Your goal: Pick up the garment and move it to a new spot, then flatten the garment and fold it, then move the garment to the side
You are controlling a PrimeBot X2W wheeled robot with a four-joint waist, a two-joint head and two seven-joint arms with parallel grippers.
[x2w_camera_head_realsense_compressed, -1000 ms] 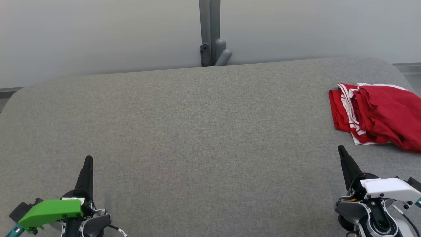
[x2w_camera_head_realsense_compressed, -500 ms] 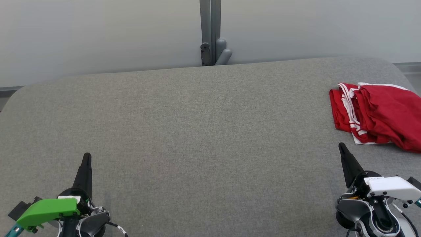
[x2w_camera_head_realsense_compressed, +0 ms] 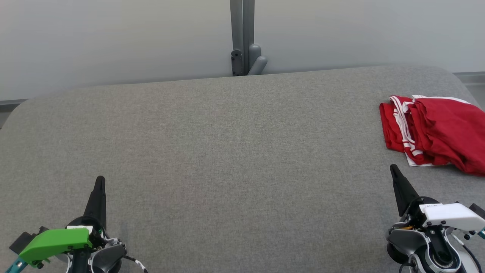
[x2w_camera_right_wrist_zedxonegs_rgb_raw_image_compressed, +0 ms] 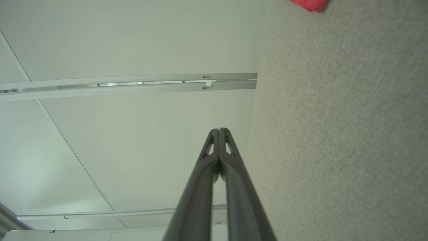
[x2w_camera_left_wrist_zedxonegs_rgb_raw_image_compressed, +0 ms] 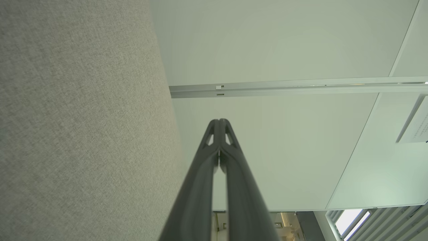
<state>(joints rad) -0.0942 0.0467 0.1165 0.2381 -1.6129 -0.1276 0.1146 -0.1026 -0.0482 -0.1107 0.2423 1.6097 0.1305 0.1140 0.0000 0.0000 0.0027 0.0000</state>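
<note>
The garment [x2w_camera_head_realsense_compressed: 435,132], red with white stripes, lies bunched and folded over at the right edge of the grey fabric table [x2w_camera_head_realsense_compressed: 227,151]; a corner of the garment [x2w_camera_right_wrist_zedxonegs_rgb_raw_image_compressed: 309,4] peeks in at the top of the right wrist view. My right gripper [x2w_camera_head_realsense_compressed: 394,168] hovers at the lower right, just in front of the garment and apart from it, shut and empty. My left gripper [x2w_camera_head_realsense_compressed: 100,179] sits at the lower left, far from the garment, shut and empty. Both wrist views show fingertips pressed together: left gripper [x2w_camera_left_wrist_zedxonegs_rgb_raw_image_compressed: 219,121], right gripper [x2w_camera_right_wrist_zedxonegs_rgb_raw_image_compressed: 219,130].
A grey post with a bracket [x2w_camera_head_realsense_compressed: 244,57] stands behind the table's far edge against a pale wall [x2w_camera_head_realsense_compressed: 113,45]. The table has rounded corners, and the garment reaches close to its right edge.
Both grippers have stayed nearly still over the table since a second ago. The garment has not moved.
</note>
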